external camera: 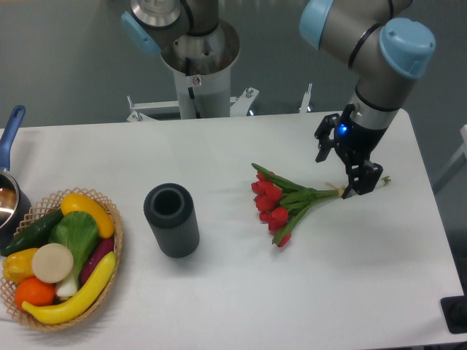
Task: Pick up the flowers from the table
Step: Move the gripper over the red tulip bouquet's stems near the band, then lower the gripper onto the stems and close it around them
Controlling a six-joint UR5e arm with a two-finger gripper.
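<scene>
Lying flat on matte table (241,292): flowers (286,204); gripper (355,188) over stems, grip unclear.

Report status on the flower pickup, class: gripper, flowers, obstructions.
Gripper high over stem ends, fingers' grip unclear. Flowers flat on table. Nothing blocking; dark cylinder well clear.

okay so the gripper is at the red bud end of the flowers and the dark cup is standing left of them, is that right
Not quite. In the camera view the gripper is at the stem end of the flowers, by the tan band, not the red buds. The dark cup does stand left of them.
</scene>
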